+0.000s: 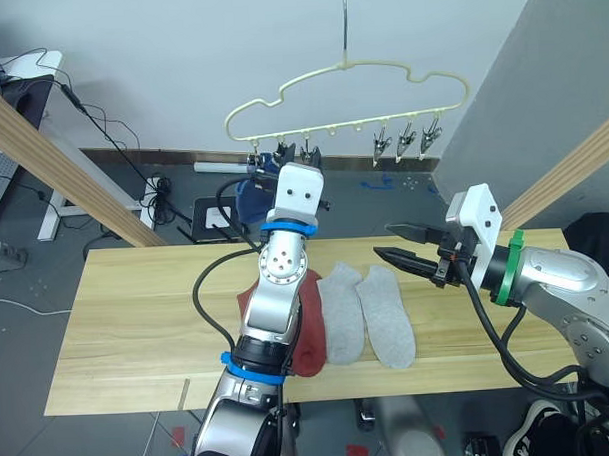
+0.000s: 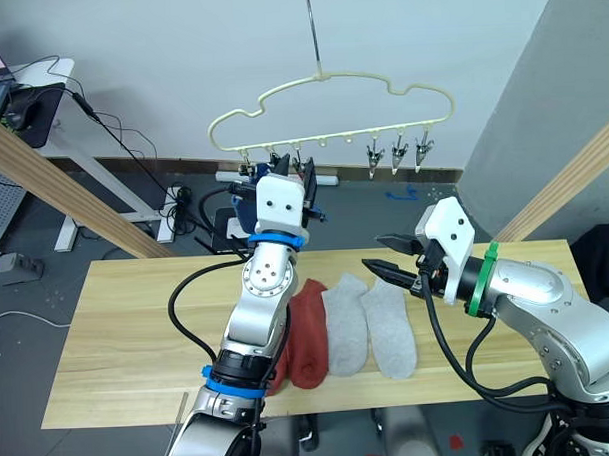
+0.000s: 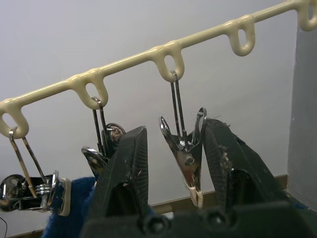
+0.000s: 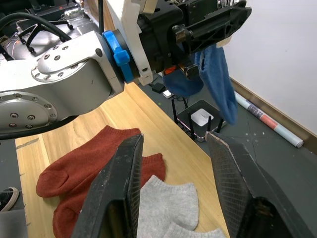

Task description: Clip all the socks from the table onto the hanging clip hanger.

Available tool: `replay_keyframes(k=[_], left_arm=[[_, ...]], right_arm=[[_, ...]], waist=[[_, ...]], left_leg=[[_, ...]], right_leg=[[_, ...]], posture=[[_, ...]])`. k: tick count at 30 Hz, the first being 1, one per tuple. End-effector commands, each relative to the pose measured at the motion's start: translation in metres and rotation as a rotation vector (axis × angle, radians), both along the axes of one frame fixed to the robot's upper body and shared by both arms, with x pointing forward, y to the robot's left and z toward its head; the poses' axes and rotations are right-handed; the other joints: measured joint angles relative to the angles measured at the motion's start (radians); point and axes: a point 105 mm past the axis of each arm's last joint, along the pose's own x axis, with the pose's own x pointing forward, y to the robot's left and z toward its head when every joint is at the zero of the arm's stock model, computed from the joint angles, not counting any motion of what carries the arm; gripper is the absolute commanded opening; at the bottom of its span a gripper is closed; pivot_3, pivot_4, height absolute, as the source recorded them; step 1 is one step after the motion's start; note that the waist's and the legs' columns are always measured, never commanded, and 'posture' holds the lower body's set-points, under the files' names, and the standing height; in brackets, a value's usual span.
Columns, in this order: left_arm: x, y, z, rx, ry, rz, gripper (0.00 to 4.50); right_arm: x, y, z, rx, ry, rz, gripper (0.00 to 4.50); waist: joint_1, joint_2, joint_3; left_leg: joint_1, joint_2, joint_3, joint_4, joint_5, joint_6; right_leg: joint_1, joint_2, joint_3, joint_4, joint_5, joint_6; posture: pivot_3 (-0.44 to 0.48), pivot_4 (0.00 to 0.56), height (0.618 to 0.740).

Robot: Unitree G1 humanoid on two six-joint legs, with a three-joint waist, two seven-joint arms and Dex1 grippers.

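Observation:
The cream clip hanger (image 1: 349, 71) hangs by its hook above the table (image 1: 138, 324). My left gripper (image 3: 173, 131) is raised to it, open, its fingers standing either side of one metal clip (image 3: 184, 158). Blue socks (image 4: 218, 79) hang from the clips beside that one. Two rust red socks (image 1: 310, 333) and two light grey socks (image 1: 339, 312) lie side by side at the table's middle. My right gripper (image 1: 382, 239) hovers open just right of and above the grey socks, with nothing between its fingers.
Thick wooden poles slant at the left (image 1: 62, 156) and right (image 1: 573, 169). Three bare clips (image 1: 406, 139) hang at the hanger's right end. A desk with cables (image 1: 29, 78) stands back left. The table has bare plank on both sides of the socks.

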Motion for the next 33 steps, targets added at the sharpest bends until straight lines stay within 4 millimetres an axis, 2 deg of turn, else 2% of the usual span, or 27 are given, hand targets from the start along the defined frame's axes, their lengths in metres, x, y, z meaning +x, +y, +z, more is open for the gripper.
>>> replay_keyframes(k=[1,13,16,20,22,25,28,31,33], left_arm=[[-0.010,-0.006,0.020,-0.012,-0.080,-0.016,1.82],[-0.011,-0.009,0.024,-0.011,-0.101,-0.032,1.82],[-0.011,-0.010,0.025,-0.006,-0.104,-0.039,1.26],[-0.012,-0.009,0.025,-0.006,-0.106,-0.040,0.28],[-0.012,-0.008,0.025,-0.005,-0.107,-0.040,0.12],[-0.012,-0.006,0.026,0.002,-0.114,-0.040,0.12],[-0.012,-0.002,0.027,0.009,-0.118,-0.050,0.12],[-0.012,0.000,0.027,0.031,-0.110,-0.105,0.12],[-0.013,-0.002,0.025,0.025,-0.077,-0.192,0.12]], right_arm=[[-0.006,0.001,0.010,0.008,-0.052,0.014,2.07],[-0.007,0.000,0.009,0.010,-0.048,0.010,2.07],[-0.007,0.001,0.009,0.010,-0.047,0.010,2.10],[-0.008,0.001,0.007,0.007,-0.043,0.012,2.10],[-0.008,0.001,0.005,0.002,-0.041,0.011,2.10],[-0.008,0.001,0.000,-0.014,-0.038,-0.002,2.10],[-0.006,-0.001,-0.022,-0.061,0.017,-0.052,2.10],[0.002,0.000,-0.058,-0.101,0.082,-0.173,2.64],[0.008,0.003,-0.081,-0.115,0.105,-0.251,3.31]], waist=[[0.000,0.000,0.000],[0.000,0.000,0.000],[0.000,0.000,0.000],[0.000,0.000,0.000],[0.000,0.000,0.000],[0.000,0.000,0.000],[0.000,0.000,0.000],[0.000,0.000,0.000],[0.000,0.000,0.000]], left_leg=[[0.000,0.000,0.000,0.000,0.000,0.000],[0.000,0.000,0.000,0.000,0.000,0.000],[0.000,0.000,0.000,0.000,0.000,0.000],[0.000,0.000,0.000,0.000,0.000,0.000],[0.000,0.000,0.000,0.000,0.000,0.000],[0.000,0.000,0.000,0.000,0.000,0.000],[0.000,0.000,0.000,-0.001,0.000,0.000],[0.000,0.000,0.000,-0.001,0.000,0.000],[0.000,0.001,0.001,-0.001,0.000,-0.001]], right_leg=[[0.000,0.000,0.000,0.000,0.000,0.000],[0.000,0.000,0.000,0.000,0.000,0.000],[0.000,0.000,0.000,0.000,0.000,0.000],[0.000,0.000,0.000,0.000,0.000,0.000],[0.000,0.000,0.000,0.000,0.000,0.000],[0.000,0.000,0.000,0.000,0.000,0.000],[0.000,0.000,0.000,-0.001,0.000,0.000],[0.000,0.000,0.000,-0.001,0.000,0.000],[0.000,0.000,0.000,-0.001,0.000,0.000]], posture=[[-0.197,0.351,0.740],[-0.197,0.351,0.740],[-0.197,0.352,0.740],[-0.197,0.352,0.740],[-0.196,0.354,0.740],[-0.196,0.354,0.740],[-0.188,0.355,0.740],[-0.181,0.359,0.740],[-0.181,0.359,0.740]])
